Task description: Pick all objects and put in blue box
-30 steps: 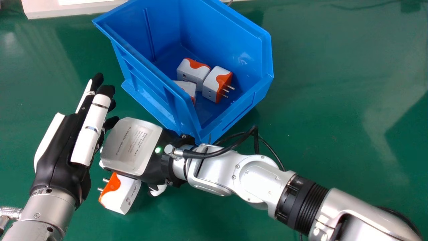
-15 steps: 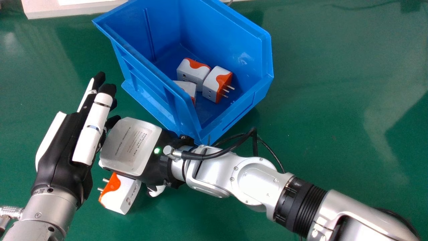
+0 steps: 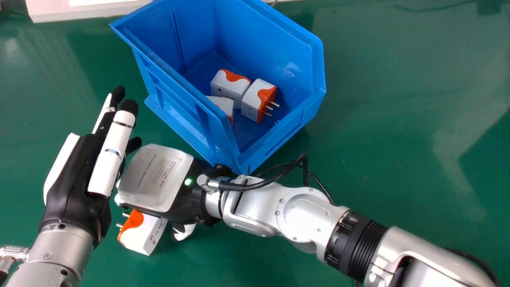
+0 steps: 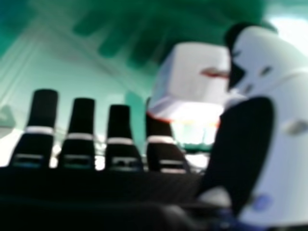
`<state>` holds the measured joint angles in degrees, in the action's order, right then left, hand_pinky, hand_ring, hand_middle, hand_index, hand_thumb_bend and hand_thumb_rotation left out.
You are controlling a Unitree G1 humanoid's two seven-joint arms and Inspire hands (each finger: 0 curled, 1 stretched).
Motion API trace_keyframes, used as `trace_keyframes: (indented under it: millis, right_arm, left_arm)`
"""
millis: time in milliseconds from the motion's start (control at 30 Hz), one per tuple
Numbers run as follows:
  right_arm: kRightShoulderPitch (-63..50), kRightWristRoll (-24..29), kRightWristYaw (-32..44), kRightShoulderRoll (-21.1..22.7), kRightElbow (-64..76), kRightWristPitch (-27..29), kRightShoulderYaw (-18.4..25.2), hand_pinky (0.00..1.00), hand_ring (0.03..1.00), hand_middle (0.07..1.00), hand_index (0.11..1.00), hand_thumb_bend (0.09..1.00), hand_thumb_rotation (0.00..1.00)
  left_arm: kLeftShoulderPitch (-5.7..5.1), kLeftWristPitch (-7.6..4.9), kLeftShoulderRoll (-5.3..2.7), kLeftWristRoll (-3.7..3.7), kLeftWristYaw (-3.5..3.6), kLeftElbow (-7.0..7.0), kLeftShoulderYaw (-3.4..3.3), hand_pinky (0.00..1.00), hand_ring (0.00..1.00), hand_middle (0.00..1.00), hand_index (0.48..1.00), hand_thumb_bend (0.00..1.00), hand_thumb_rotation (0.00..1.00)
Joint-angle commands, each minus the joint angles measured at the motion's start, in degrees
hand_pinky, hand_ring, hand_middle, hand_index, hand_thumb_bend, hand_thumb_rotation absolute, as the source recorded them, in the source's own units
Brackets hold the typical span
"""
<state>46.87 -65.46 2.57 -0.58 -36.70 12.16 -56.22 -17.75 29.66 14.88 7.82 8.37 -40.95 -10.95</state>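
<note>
One white-and-orange plug adapter [image 3: 144,238] to go: it's on the green tabletop [image 3: 398,159], outside the blue box [image 3: 273,40], prongs toward the left arm. Right hand [image 3: 153,177] is over its far edge, palm side down. Right hand view has the fingers straight and spread, thumb [image 4: 284,159] right by the adapter; can't confirm contact. Hand reads open, nothing gripped.

Box count is three: rear adapter [image 3: 229,85], prong-out adapter [image 3: 253,101] beside it, near-wall adapter [image 3: 223,104] partly hidden by the box side. Box sits upright, just beyond the right hand.

Left hand [image 3: 75,187] is at the left of the head view, fingers extended, holding nothing, close to the right hand.

Status, my read: three of four visible adapters done. Remaining: close on the last one, lift, clear the box wall, release inside. Pick looks to be at the pre-grasp step.
</note>
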Motion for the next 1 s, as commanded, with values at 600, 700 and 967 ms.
trace_keyframes:
  millis: [600,700,967]
  right_arm:
    - [-4.1,5.5,-4.2,-4.3,-0.2,-3.4,4.2,0.73,0.813,0.856,0.774,0.383,0.31]
    - [-4.2,5.6,-3.8,-4.3,0.0,-3.3,4.3,0.74,0.818,0.86,0.776,0.382,0.32]
    - [-4.6,5.1,-3.1,-4.0,0.8,-3.5,3.9,0.74,0.823,0.861,0.777,0.384,0.31]
  left_arm:
    - [-1.35,-0.5,-0.74,-0.6,-0.55,-2.03,-0.03,0.95,0.99,0.99,1.0,0.43,1.0]
    - [-1.53,-0.54,-0.79,-0.55,-0.57,-2.2,-0.02,0.95,0.99,0.99,1.0,0.43,1.0]
    - [-1.96,0.64,-0.82,-0.14,-0.6,-4.1,-0.03,0.95,0.99,0.99,1.0,0.42,1.0]
